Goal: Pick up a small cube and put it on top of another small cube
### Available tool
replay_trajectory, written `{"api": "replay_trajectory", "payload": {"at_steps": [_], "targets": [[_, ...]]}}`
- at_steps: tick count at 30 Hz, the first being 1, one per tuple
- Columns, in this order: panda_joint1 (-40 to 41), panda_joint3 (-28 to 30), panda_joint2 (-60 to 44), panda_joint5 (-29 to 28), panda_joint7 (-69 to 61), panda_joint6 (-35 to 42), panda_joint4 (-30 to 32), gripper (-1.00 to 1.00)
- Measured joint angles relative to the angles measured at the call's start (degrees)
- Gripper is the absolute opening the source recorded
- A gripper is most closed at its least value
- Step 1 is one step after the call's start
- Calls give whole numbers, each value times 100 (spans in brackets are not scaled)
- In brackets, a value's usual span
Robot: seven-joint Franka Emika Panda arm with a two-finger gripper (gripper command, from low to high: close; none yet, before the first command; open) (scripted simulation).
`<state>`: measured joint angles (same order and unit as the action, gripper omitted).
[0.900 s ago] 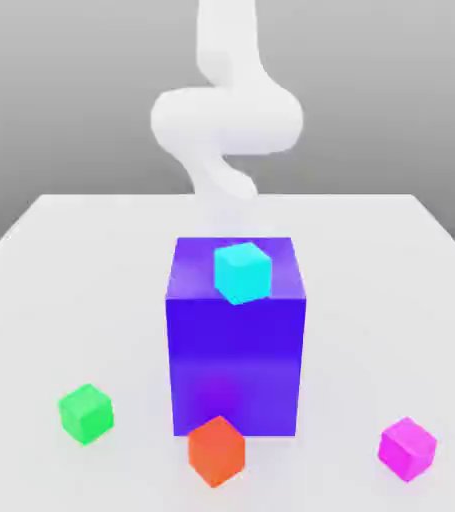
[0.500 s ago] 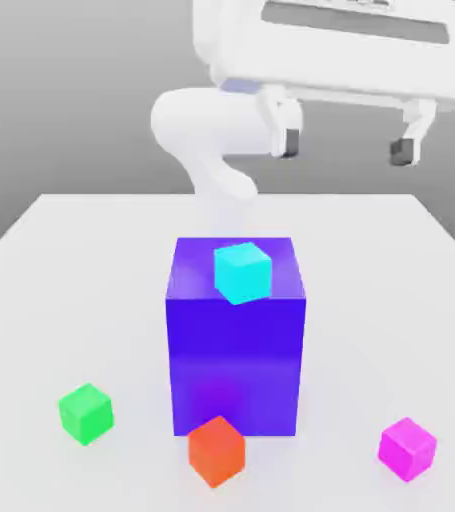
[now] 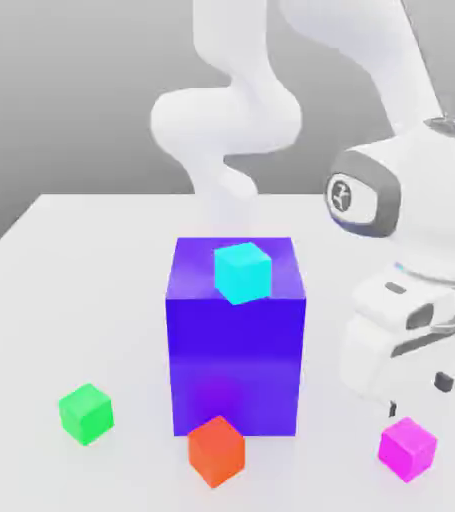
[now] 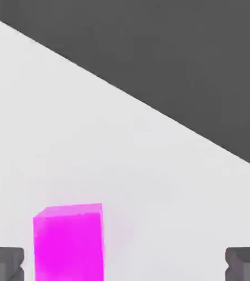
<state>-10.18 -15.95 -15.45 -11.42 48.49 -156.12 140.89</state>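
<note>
From the exterior view, I have the white arm (image 3: 233,110) curling up at the back of the pale counter (image 3: 61,290) and reaching round to the exterior view's right, where its bulky white hand (image 3: 411,270) hangs low over the counter's near right corner. Under the hand I can make out dark fingers (image 3: 444,381), one a little above and to the right of the small magenta-pink cube (image 3: 407,449), another just at the cube's upper left edge. The cube itself sits on the counter, near the front, well to the right of everything else and just below the hand. In the middle of the counter stands the big blue-purple block (image 3: 236,350), with a small cyan cube (image 3: 242,271) resting on its top face toward the near edge. A small orange-red cube (image 3: 216,450) sits on the counter against the block's front lower edge; I cannot tell whether they touch. A small green cube (image 3: 85,413) sits apart on the exterior view's left.

From the hand view, I am looking down at the counter, with one of its edges and the dark floor beyond in view. The two dark fingertips (image 4: 4,264) stand wide apart, released, with nothing gripped. The magenta-pink cube stands on the counter between them, much closer to one fingertip than to the other, and not touching either as far as I can see.
</note>
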Motion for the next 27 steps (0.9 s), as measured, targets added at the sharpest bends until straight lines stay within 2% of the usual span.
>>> {"api": "replay_trajectory", "payload": {"at_steps": [4,5,12,18,27], "targets": [[-368,410,-833,-401,297,-606,-155,0],[-441,499,-986,-479,352,-722,-188,-100],[-442,501,-995,-492,364,-729,-190,-100],[-68,96,12,170,-135,-65,-3,-100],[1303,962,846,682,-1058,105,486,-100]]}}
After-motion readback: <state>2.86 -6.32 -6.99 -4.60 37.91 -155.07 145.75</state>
